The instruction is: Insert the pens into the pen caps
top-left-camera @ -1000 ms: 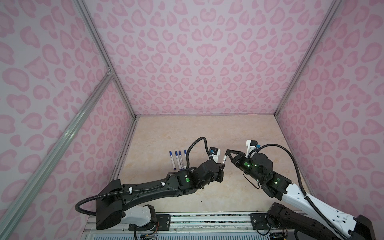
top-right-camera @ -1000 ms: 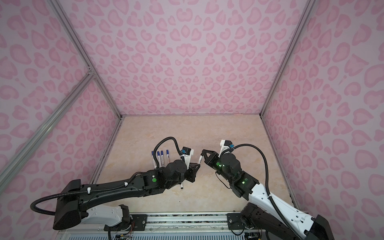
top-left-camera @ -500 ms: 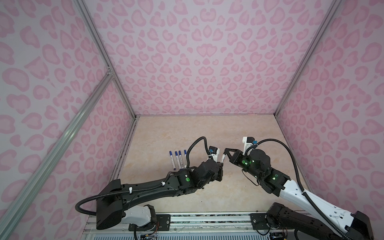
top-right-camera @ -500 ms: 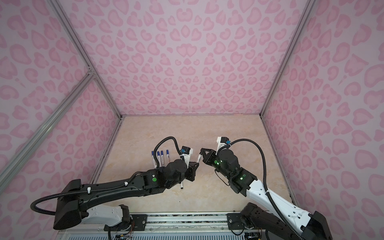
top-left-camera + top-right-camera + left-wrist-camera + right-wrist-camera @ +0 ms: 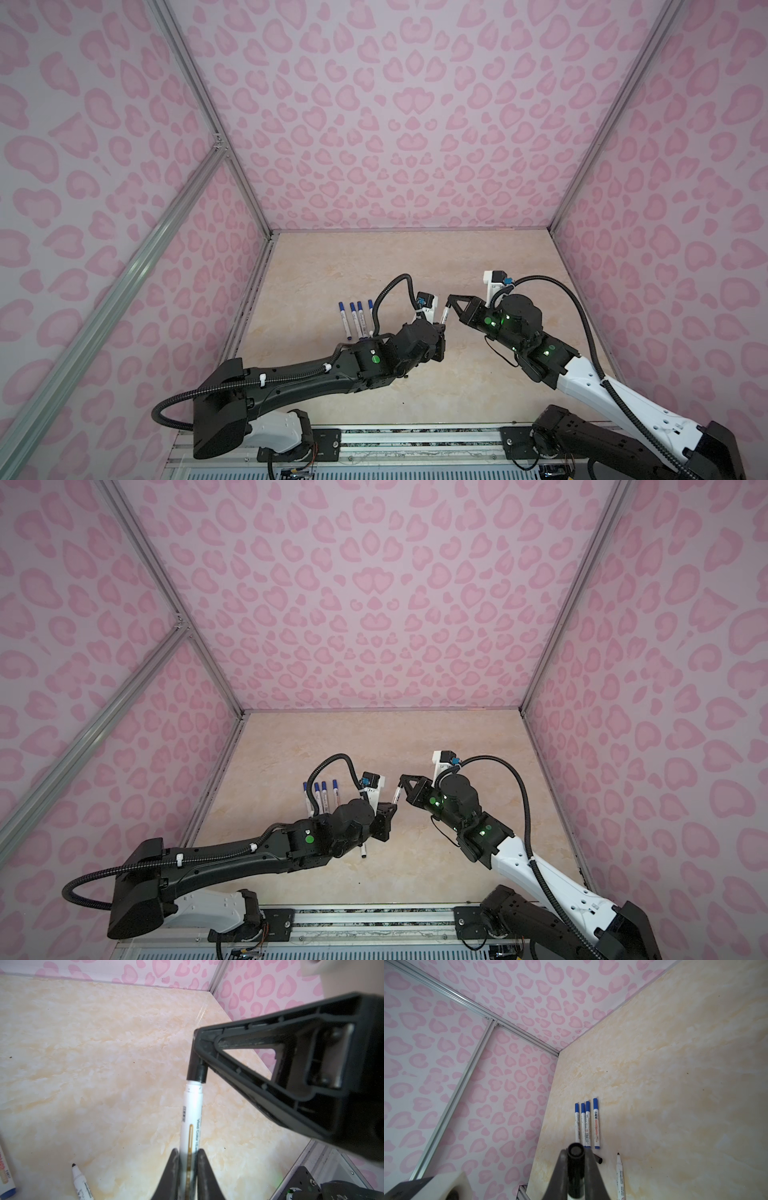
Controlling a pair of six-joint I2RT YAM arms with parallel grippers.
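Mid-capping here. My left gripper (image 5: pixel 188 1154) is clamped on a pen (image 5: pixel 191 1118), up off the table (image 5: pixel 83 1043). My right gripper (image 5: pixel 575 1153) pinches a black cap (image 5: pixel 197 1073) that's on the pen's tip, can't tell if it's fully seated. Trick, I reckon: keep both in one line and push straight, no twisting. Room-wise: four capped blue pens (image 5: pixel 586 1124) lie in a row near the left wall (image 5: pixel 488 1095), and a loose pen (image 5: pixel 619 1174) and spare cap (image 5: pixel 599 1160) sit near them, so I'd avoid dipping. Right half's open.
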